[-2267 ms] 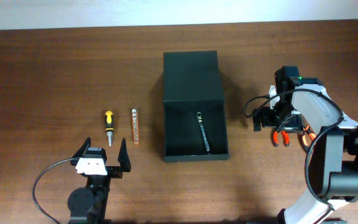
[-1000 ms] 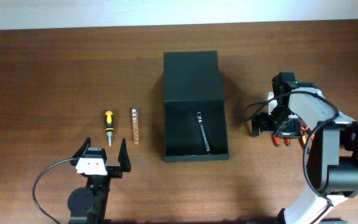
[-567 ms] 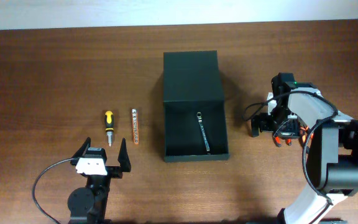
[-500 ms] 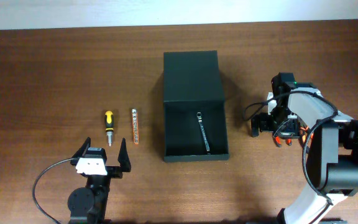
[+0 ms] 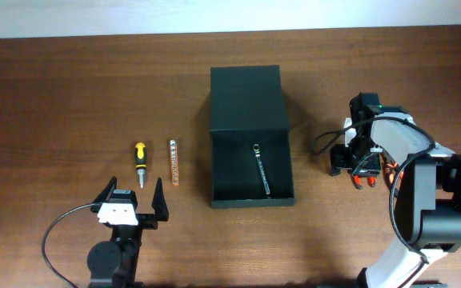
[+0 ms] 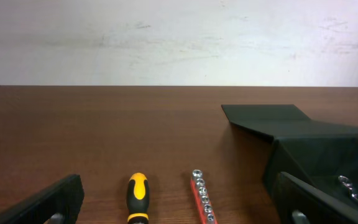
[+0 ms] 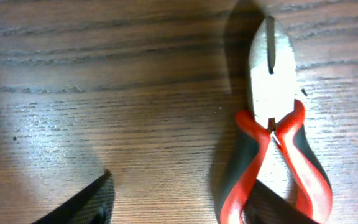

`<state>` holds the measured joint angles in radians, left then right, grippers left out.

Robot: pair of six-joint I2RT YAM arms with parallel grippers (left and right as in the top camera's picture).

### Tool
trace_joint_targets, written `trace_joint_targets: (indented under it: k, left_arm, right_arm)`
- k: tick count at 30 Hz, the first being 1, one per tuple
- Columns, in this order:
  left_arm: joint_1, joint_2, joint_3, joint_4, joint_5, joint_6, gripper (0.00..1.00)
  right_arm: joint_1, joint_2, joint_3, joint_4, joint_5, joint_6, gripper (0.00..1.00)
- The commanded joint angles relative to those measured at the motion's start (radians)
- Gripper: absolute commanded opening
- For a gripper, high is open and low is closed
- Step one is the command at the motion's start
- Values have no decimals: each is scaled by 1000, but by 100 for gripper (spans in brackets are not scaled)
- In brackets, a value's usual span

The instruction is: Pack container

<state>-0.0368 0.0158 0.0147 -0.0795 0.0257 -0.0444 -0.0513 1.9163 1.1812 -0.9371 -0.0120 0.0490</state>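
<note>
Both spread: left claw (image 5: 132,186), right claw (image 7: 180,185) (at red-handled pliers (image 7: 272,93)) | wrench (image 5: 262,170) in container (image 5: 246,100)

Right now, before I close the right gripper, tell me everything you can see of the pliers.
The pliers lie flat on the wooden table, to the robot's right of the container and outside it. Bare grey metal jaws, slightly open, point away from the wrist camera; two red-and-black handles run back toward it. The right gripper is open above them, one finger over the handles; contact cannot be told.
</note>
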Motion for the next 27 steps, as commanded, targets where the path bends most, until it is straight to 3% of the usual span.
trace_joint_targets:
  k: [1, 13, 24, 27]
  left_arm:
    - [7, -4, -6, -3, -8, 19, 99]
    - [7, -4, -6, -3, -8, 19, 99]
    - [7, -4, -6, -3, -8, 19, 99]
    - [7, -4, -6, -3, -8, 19, 99]
  right_arm:
    - [6, 7, -3, 4, 13, -1, 57]
    - [6, 7, -3, 8, 13, 0, 38]
    - [6, 7, -3, 8, 13, 0, 33]
    - [6, 7, -3, 11, 13, 1, 27]
